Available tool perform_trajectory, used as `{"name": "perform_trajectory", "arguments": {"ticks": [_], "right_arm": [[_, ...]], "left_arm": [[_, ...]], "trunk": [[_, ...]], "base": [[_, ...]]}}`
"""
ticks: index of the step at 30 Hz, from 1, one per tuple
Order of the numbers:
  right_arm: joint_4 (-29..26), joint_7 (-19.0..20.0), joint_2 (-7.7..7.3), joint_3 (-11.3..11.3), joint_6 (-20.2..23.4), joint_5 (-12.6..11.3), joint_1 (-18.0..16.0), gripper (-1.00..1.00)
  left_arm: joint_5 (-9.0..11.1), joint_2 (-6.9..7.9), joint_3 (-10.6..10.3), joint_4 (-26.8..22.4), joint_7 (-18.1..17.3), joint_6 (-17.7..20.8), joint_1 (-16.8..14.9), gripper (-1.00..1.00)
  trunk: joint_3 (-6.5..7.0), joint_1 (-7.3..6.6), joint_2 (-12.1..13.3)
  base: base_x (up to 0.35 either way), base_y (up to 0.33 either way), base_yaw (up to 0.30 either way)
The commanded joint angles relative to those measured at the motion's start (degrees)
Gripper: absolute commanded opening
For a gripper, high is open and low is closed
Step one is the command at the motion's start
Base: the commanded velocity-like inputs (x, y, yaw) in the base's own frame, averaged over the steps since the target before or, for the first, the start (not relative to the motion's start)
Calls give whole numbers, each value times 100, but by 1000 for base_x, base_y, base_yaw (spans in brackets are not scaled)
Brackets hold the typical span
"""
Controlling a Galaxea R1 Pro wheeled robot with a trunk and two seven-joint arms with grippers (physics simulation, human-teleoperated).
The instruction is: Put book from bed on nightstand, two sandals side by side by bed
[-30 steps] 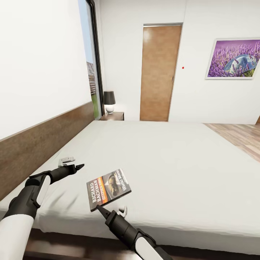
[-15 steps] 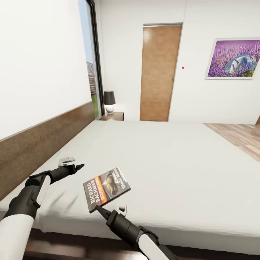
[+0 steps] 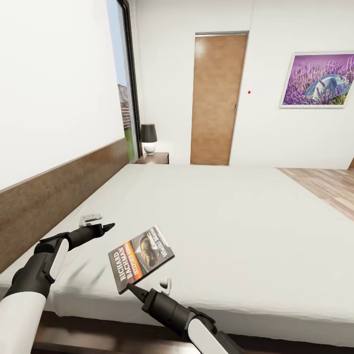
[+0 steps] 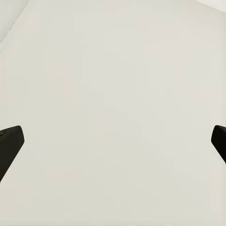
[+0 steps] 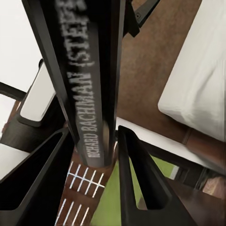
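Your left gripper (image 3: 101,222) hovers spread wide and empty over the bed (image 3: 236,216), near the headboard (image 3: 59,191). To its right, your right gripper (image 3: 147,288) pinches the book (image 3: 141,257) by its near edge, tilted above the mattress. You're mid-carry; next, swing it to the nightstand (image 3: 153,158) at the far-left corner, beside the lamp (image 3: 148,138).

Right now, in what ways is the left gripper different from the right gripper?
The right gripper is shut on the book, its fingers on either side of the spine; the left gripper is open and holds nothing. The right gripper is at the bed's near edge, by the book's lower corner; the left gripper is over bare mattress nearer the headboard. Both have dark fingers.
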Motion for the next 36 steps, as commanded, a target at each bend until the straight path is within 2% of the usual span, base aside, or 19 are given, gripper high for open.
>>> {"name": "perform_trajectory", "arguments": {"ticks": [1,6,31,36], "right_arm": [[0,16,-1,-4,44,-40,-4,-100],[-6,14,-8,-25,55,22,-4,-100],[-110,127,-33,-33,-2,21,-4,-100],[-185,144,-81,-26,0,37,-4,-100]], "left_arm": [[37,0,11,-3,-7,45,-3,100],[36,0,10,-3,-4,45,-3,100],[36,0,11,-4,-11,45,-3,100],[36,0,9,-4,-12,45,-3,100]], "trunk": [[-6,-1,-2],[-6,-1,-2],[-6,-1,-2],[-6,-1,-2]], "base": [[0,0,0],[0,0,0],[0,0,0],[0,0,0]]}}
